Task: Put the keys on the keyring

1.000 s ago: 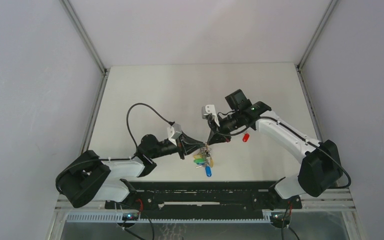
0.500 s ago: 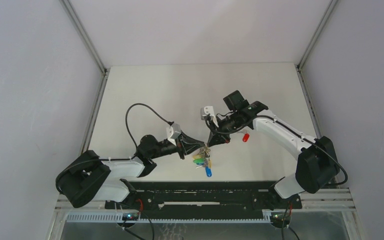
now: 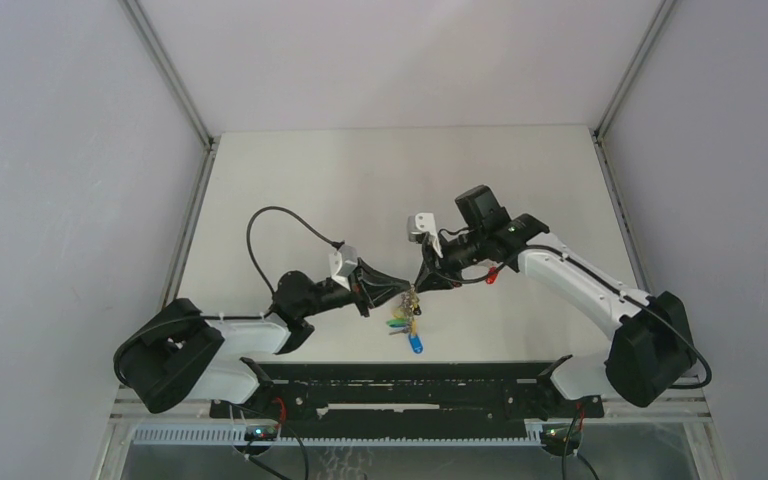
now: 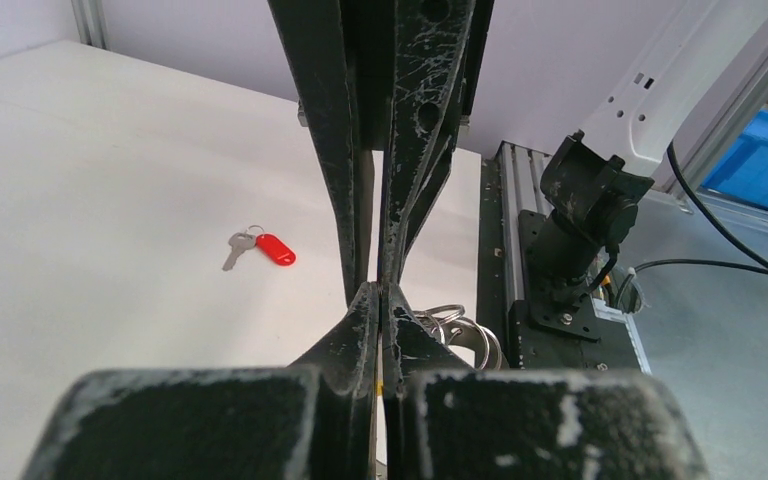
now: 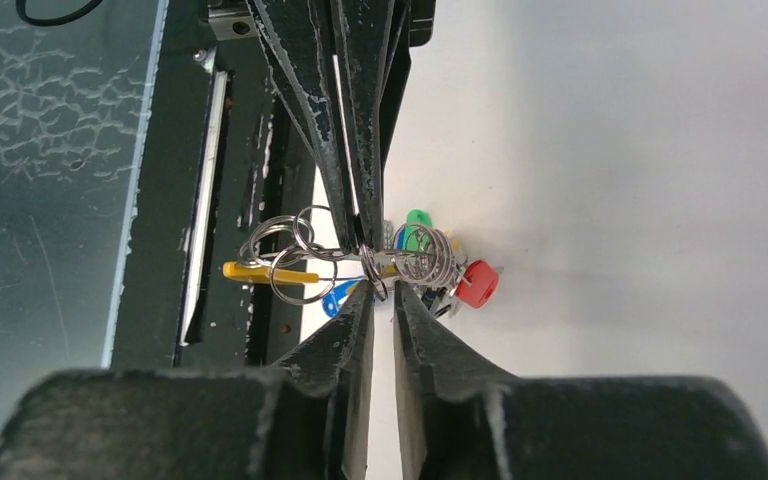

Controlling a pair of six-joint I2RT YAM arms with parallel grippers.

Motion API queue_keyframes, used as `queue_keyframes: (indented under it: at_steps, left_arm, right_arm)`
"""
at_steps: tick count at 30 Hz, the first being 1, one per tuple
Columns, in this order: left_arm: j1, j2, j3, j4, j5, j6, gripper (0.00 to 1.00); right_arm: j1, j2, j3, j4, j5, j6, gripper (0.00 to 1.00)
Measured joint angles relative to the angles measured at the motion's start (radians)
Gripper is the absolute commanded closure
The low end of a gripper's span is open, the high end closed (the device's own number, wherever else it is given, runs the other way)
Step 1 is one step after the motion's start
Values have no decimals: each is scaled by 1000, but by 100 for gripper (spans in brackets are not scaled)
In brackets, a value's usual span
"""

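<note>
My left gripper (image 4: 380,292) is pressed fully shut on the keyring (image 5: 412,258), holding it and its bunch of coloured keys in the air just above the table's (image 3: 360,190) near edge. My right gripper (image 5: 380,292) meets it tip to tip, jaws only a slit apart, with the ring's wire lying between them; I cannot tell whether I am pinching it. The loose red key (image 4: 264,248) lies flat on the table, well apart from the bunch (its own little ring is attached).

The risk, as I judge it, is in this release. If a coil snags on a right fingertip as I back off, it tugs the ring askew in my left grip, or pulls it out and drops the bunch. A key only half threaded could also slip back off the wire.

Compared with a second ago, my right jaws have begun to part, my right elbow has swung outward to the right, and that arm now partly covers the red key from above. My left arm has barely shifted.
</note>
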Motion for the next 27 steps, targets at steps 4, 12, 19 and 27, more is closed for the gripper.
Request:
queue_keyframes:
  at_steps: [4,12,19,27]
  left_arm:
    - [0,0,0,14,-1,0,100]
    - [0,0,0,20,-5,-1,100]
    - [0,0,0,20,-4,-1,100]
    - [0,0,0,20,-4,-1,100]
  right_arm:
    - [-3,-32,-19,29,10,2,83]
    - [-8,-100,-66,61,14,2,81]
    - [-2,-101,-66,119,13,10,81]
    - [11,-92,-66,146,5,14,86]
